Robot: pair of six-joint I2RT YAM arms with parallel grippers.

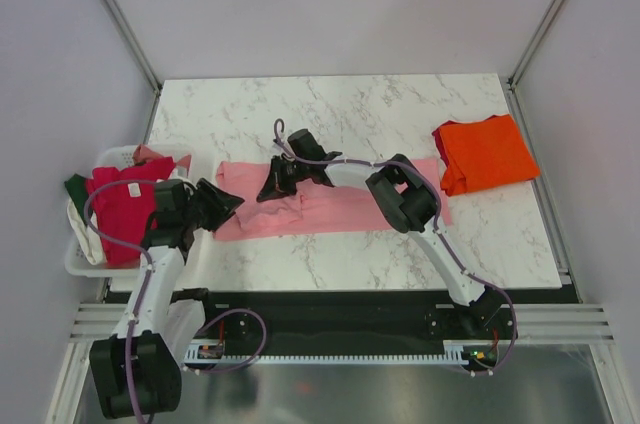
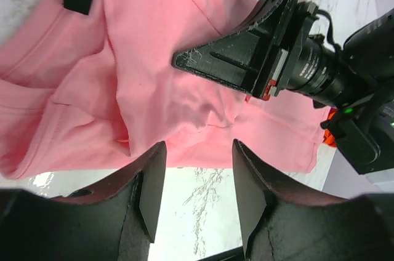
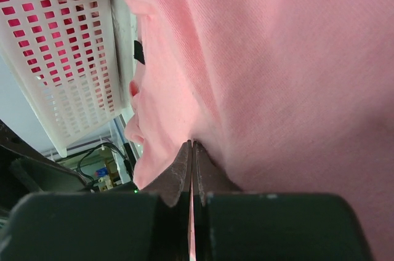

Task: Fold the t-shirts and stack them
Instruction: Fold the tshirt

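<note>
Your pink t-shirt [image 1: 340,206] lies mid-table, long axis left–right; the right gripper [image 1: 272,187] is clamped on cloth near its left end, the left gripper [image 1: 225,206] spread over that end's near edge, so I'd take that corner with the left.

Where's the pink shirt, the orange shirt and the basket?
Pink shirt [image 1: 335,214], top view, on its flat middle.
Orange shirt [image 1: 487,154], top view, on its middle.
Basket [image 3: 68,45], right wrist view, on its holed side wall.
</note>
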